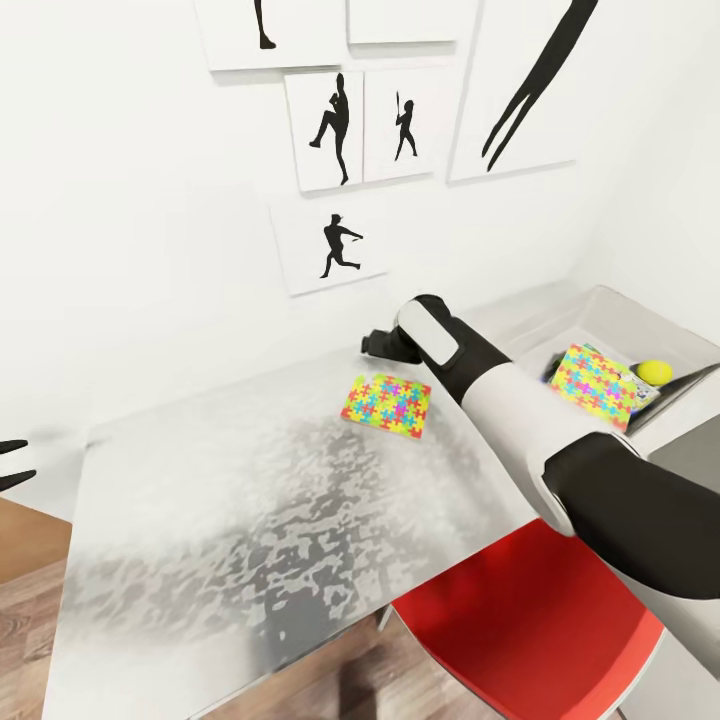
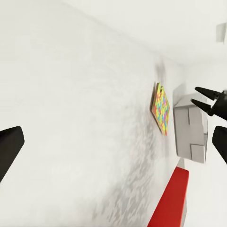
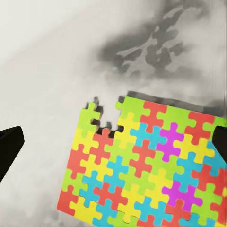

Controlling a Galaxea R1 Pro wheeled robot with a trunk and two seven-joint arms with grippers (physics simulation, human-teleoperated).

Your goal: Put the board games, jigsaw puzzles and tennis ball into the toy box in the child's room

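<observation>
Jaws spread wide and holding nothing, the right gripper (image 1: 380, 345) hangs above the last jigsaw puzzle (image 1: 386, 405) lying flat on the table (image 1: 200, 520), apparently lining up for a pick. Beside that puzzle stands the toy box (image 1: 610, 305), already holding a second puzzle (image 1: 597, 385) and the tennis ball (image 1: 655, 372). The left gripper (image 1: 12, 465) waits well apart from the puzzle, fingers parted, likely to stay clear.
</observation>
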